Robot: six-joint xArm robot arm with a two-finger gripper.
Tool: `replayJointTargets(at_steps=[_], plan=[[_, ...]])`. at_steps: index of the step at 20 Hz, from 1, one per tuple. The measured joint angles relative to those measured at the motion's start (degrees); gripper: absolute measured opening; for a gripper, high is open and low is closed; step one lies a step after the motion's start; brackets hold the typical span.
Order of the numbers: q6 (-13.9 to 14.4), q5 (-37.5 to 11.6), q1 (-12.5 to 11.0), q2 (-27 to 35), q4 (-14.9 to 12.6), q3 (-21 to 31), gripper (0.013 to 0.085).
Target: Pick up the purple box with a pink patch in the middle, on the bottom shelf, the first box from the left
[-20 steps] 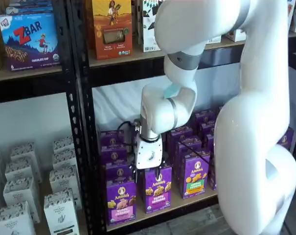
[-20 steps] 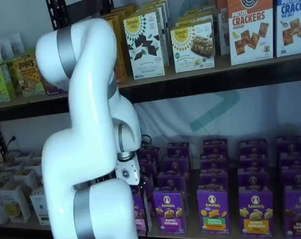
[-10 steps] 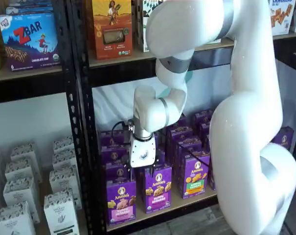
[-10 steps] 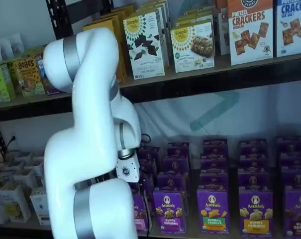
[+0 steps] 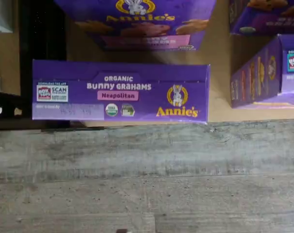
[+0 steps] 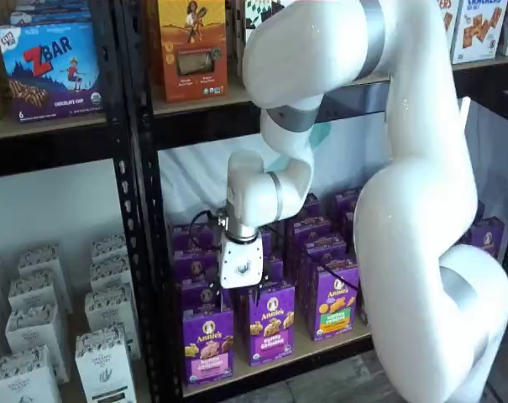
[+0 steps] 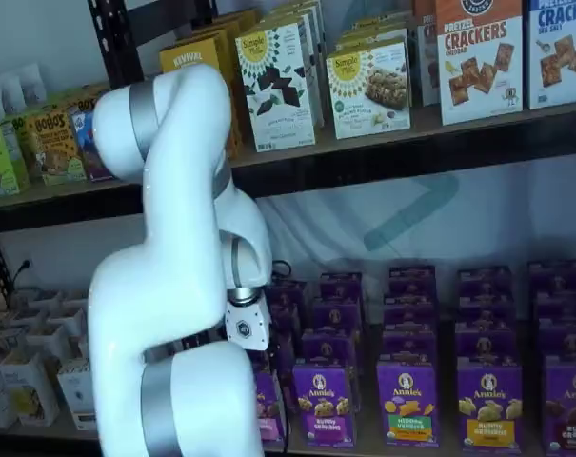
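The purple box (image 6: pixel 207 342) with a pink band stands at the front left of the bottom shelf (image 6: pixel 321 348). In a shelf view the arm hides half of the box (image 7: pixel 268 407). In the wrist view its purple top flap (image 5: pixel 120 92), marked "Neapolitan", is seen from above at the shelf's front edge, with a like box (image 5: pixel 137 24) behind it. My gripper (image 6: pixel 237 295) hangs just above the front left boxes. Its white body (image 7: pixel 246 328) shows in both shelf views. The black fingers are dark against the boxes, so I cannot tell any gap.
Rows of purple cartons fill the shelf, among them one with a green band (image 6: pixel 333 298). A black upright post (image 6: pixel 140 210) stands left of the target. White cartons (image 6: pixel 35 336) fill the left bay. Mixed boxes (image 7: pixel 368 81) stand on the higher shelf. Grey floorboards (image 5: pixel 147 184) lie in front.
The arm has swung left and the gripper has shifted a little left, from over the second column toward the leftmost column. The boxes have not moved.
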Motion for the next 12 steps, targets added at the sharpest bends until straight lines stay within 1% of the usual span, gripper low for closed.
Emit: replayJointTargets(at_steps=[6, 12], plan=[[-0.47, 0.9, -0.42, 3.1, 0.13, -3.68, 0.085], [-1.07, 0.29, -0.33, 6.01, 0.82, -7.1, 0.085]])
